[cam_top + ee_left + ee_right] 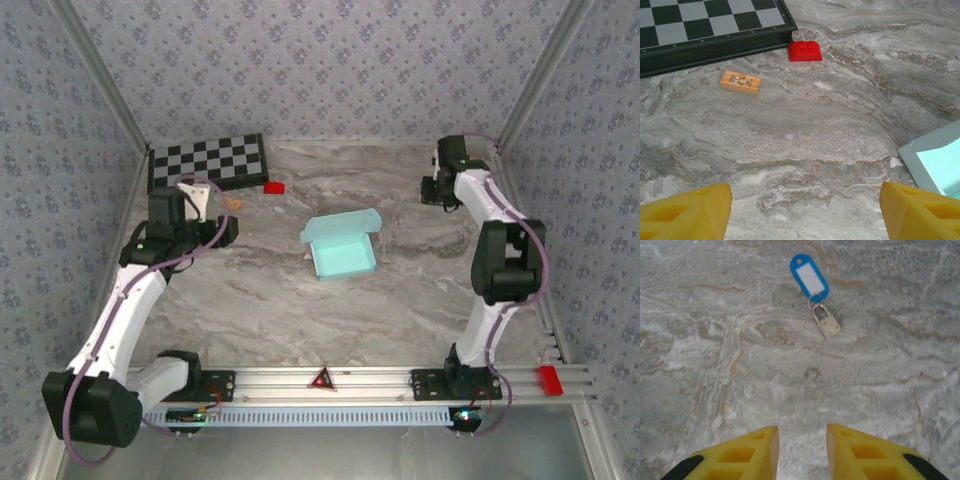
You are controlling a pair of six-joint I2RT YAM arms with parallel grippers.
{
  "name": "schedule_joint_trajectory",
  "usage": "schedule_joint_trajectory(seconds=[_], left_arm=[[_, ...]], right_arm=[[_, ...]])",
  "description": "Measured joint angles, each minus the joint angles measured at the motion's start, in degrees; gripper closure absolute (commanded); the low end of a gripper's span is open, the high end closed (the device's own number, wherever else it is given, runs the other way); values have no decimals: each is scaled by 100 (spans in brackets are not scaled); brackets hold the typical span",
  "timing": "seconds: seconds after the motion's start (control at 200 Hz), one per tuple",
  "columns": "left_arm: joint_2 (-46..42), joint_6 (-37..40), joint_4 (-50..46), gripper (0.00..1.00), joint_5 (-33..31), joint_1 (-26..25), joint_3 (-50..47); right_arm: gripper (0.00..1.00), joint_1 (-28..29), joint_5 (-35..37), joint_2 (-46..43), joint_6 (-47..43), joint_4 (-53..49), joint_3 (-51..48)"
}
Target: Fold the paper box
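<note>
The pale light-blue thin cardboard paper box [343,248] lies near the middle of the grey marble-patterned table [400,310], between the two arms and well apart from both grippers. From above it looks like a shallow rectangular tray with a wide flap open at its far edge (whether the side flaps are tucked in is too small to tell). In the left wrist view one corner of it shows at the right edge of the picture, flat on the table.

The left gripper [805,192] hovers over bare table at the far left. Its yellow plastic fingers [690,210] are spread wide and grasp nothing; only marble shows between them. Beyond it lie a small orange wooden tile with a printed face [740,81] and a red plastic building brick [805,50]. The brick sits just beside the front edge of the black-and-white checkerboard board [715,20], which sits in the far left corner.

The right gripper [801,432] is at the far right of the table. Its yellow fingers [865,455] are drawn near each other with a narrow gap between them. They clamp nothing, and bare table shows in the gap. Ahead of it, apart from the fingertips, lie a blue oval plastic key tag with a white label [810,277] and a small metal padlock [826,324], joined by a ring.
</note>
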Motion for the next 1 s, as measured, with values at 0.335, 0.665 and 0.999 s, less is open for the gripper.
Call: schedule_joint_trajectory(seconds=[0.335, 0.665, 0.999], left_arm=[[-127, -4, 68, 22, -22, 63, -118], [-127, -68, 79, 22, -85, 63, -164], [-127, -68, 103, 22, -85, 63, -205]], right_arm=[[74, 2, 450, 1434, -264, -656, 1777], [75, 42, 686, 2411, -308, -1126, 2791], [75, 79, 702, 2879, -389, -1486, 3442]])
